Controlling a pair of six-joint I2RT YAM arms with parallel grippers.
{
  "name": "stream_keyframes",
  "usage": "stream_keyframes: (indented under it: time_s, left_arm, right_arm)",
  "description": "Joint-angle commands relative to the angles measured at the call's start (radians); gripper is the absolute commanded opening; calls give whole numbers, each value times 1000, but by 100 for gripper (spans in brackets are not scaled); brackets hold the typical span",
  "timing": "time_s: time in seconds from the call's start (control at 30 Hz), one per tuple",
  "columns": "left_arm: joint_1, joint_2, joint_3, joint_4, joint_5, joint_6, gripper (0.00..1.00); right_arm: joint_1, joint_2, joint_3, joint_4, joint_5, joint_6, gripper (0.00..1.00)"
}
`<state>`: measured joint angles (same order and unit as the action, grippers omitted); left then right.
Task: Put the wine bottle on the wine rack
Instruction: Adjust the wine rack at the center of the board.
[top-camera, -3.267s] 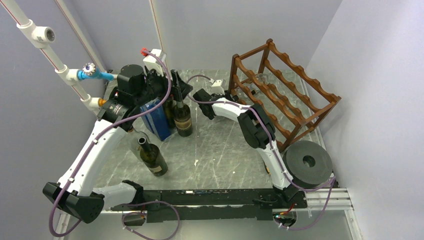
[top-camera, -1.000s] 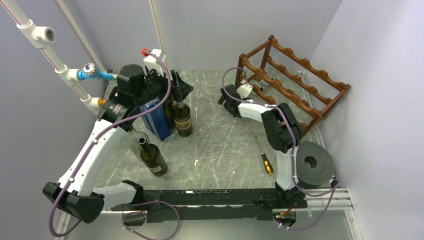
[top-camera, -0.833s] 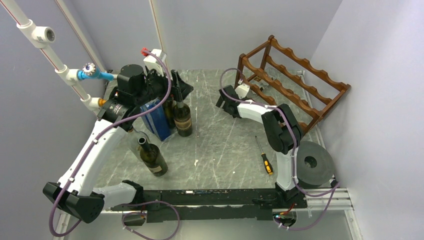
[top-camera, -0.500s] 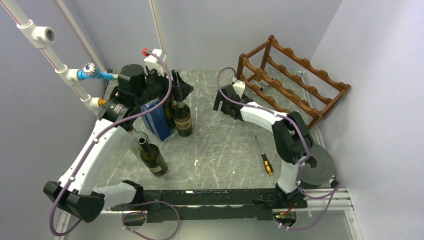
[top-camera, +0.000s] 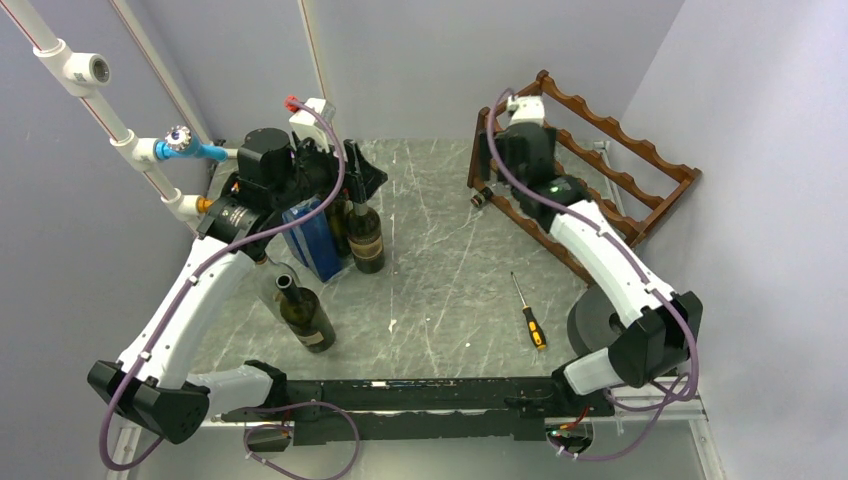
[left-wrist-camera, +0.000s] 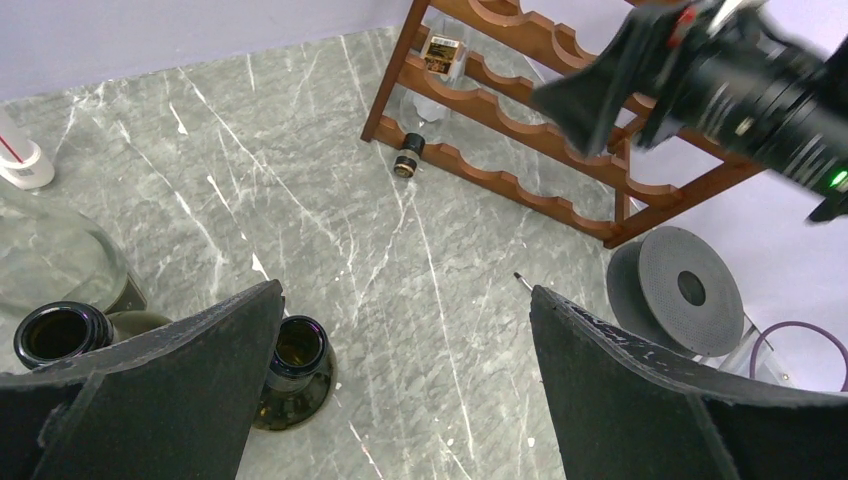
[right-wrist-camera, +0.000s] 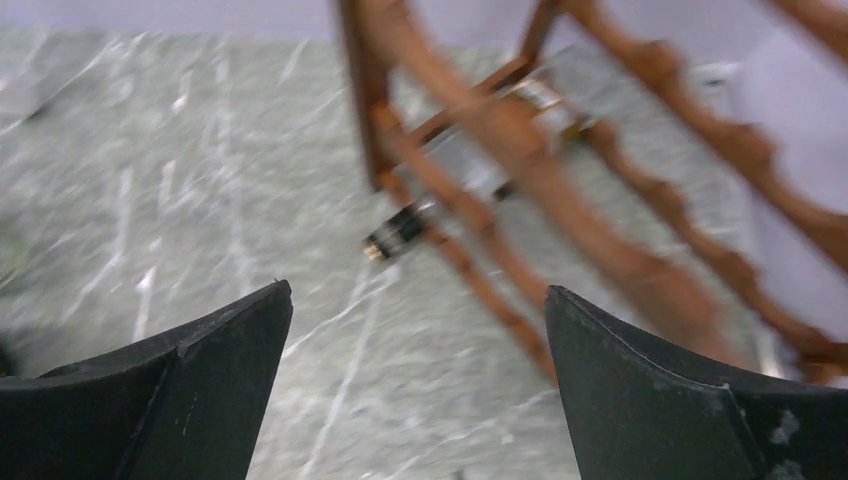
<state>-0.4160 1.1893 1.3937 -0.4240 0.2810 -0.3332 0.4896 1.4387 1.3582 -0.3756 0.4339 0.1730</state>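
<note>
The dark red-brown wine rack (top-camera: 600, 175) stands at the back right. A clear wine bottle (left-wrist-camera: 428, 100) lies across its lower rails, black-capped neck (top-camera: 480, 197) poking out at the left end. In the right wrist view the bottle (right-wrist-camera: 470, 165) and rack (right-wrist-camera: 640, 250) are blurred. My right gripper (top-camera: 492, 162) hovers open and empty above the rack's left end, apart from the bottle. Over the dark bottles at the back left, my left gripper (top-camera: 358, 172) is open with nothing between its fingers.
Three dark bottles (top-camera: 365, 235) (top-camera: 305, 315) stand left of centre beside a blue box (top-camera: 312, 240) and a clear glass jug (left-wrist-camera: 50, 260). A screwdriver (top-camera: 528, 315) lies on the marble top. A grey disc (left-wrist-camera: 680, 290) sits near the rack's front end.
My right arm has swung up and back from the table in front of the rack to above its left end, with its jaws spread wider. The left arm has not moved.
</note>
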Motion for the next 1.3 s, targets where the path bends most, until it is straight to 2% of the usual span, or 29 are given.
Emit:
stream_keyframes:
  time_s: [0.0, 0.17, 0.3, 0.4, 0.47, 0.5, 0.6, 0.73, 0.83, 0.93, 1.1, 1.2, 1.27]
  left_arm:
    - [-15, -5, 24, 37, -21, 24, 99]
    - [-32, 0, 25, 32, -35, 32, 99]
    - [-39, 9, 28, 29, -33, 34, 99]
    - [-40, 10, 27, 30, -29, 33, 99]
    - [-44, 10, 29, 26, -33, 35, 99]
    - [-46, 9, 30, 25, -35, 37, 99]
    - [-49, 7, 31, 25, -38, 39, 99]
    - [-49, 15, 32, 23, -33, 37, 99]
    - [-49, 25, 33, 23, -26, 33, 99]
    - [-49, 35, 41, 14, -22, 33, 99]
    - [-49, 37, 41, 13, -27, 35, 99]
    - [-49, 38, 36, 22, -12, 28, 99]
    - [-49, 39, 37, 21, -8, 27, 99]
  right_arm:
    - [-110, -7, 127, -150, 63, -164, 99]
    - [-204, 2, 163, -239, 55, -195, 99]
    - [-277, 20, 161, -265, -27, -206, 99]
    - [-316, 41, 134, -250, -150, -252, 99]
    - [-326, 47, 103, -216, -260, -307, 94]
    - [-327, 49, 89, -190, -294, -331, 91]
    - [-327, 77, 106, -182, -395, -362, 70]
    - [-327, 121, 140, -200, -425, -410, 44]
    - [-326, 121, 141, -195, -475, -456, 27]
    - [-317, 95, 105, -149, -528, -537, 19]
    - [-272, 96, 90, -120, -476, -685, 1]
    - [-266, 96, 79, -128, -500, -746, 0]
    - [-265, 75, 34, -125, -584, -841, 0]
